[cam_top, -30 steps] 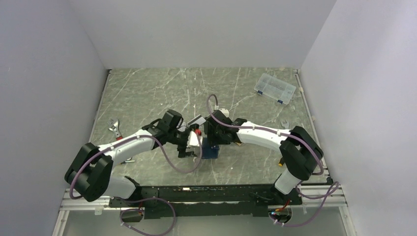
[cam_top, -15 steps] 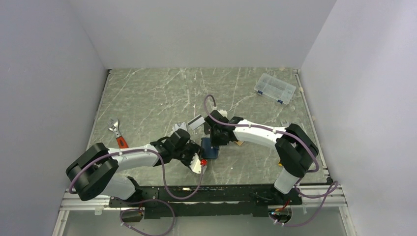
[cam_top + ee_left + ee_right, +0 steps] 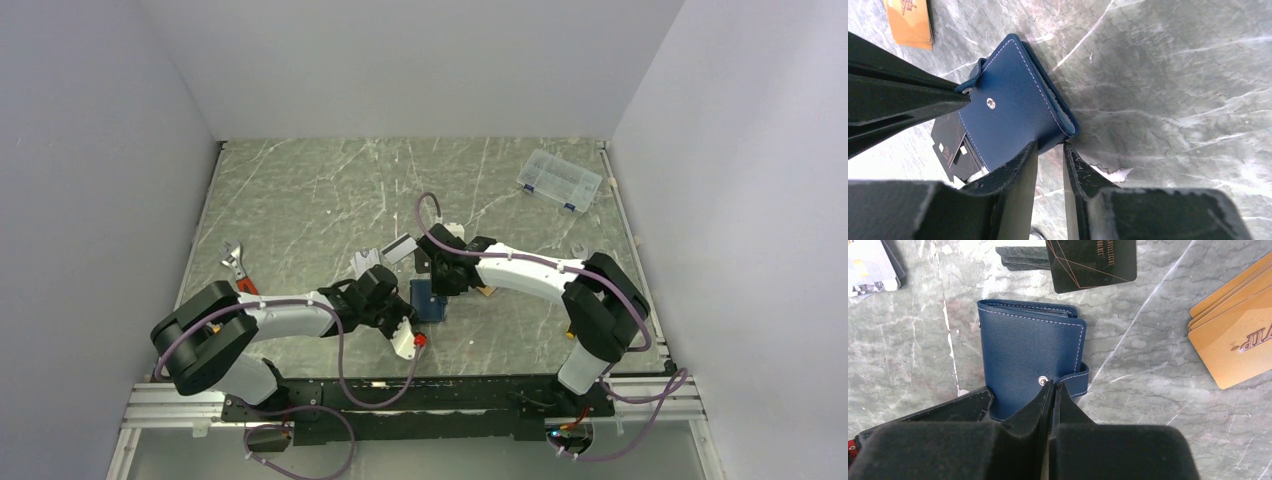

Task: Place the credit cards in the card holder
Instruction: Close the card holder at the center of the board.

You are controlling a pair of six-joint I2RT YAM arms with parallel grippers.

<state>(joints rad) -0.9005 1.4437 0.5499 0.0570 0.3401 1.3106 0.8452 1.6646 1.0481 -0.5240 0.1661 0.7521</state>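
The navy card holder (image 3: pixel 428 298) lies folded flat on the marble table, snap button up. In the left wrist view, the corner of the card holder (image 3: pixel 1013 105) sits right at the tips of my left gripper (image 3: pixel 1049 146), whose jaws stand a narrow gap apart. My right gripper (image 3: pixel 1052 384) is shut, its tips resting on the card holder (image 3: pixel 1028 350) by the snap and tab. Orange-gold credit cards (image 3: pixel 1238 340) lie stacked to the right, and silver-grey credit cards (image 3: pixel 870 265) lie at the far left. From above, a silver card (image 3: pixel 400 247) shows behind the grippers.
A flat black card (image 3: pixel 1093 262) lies just beyond the holder, over a darker pile. A clear plastic parts box (image 3: pixel 560 180) sits at the back right. A wrench with a red handle (image 3: pixel 238 272) lies at the left. White walls enclose the table.
My left arm swung down toward the near edge and brought its gripper to the holder's corner, jaws narrowing. The right gripper closed fully over the snap; its arm barely moved.
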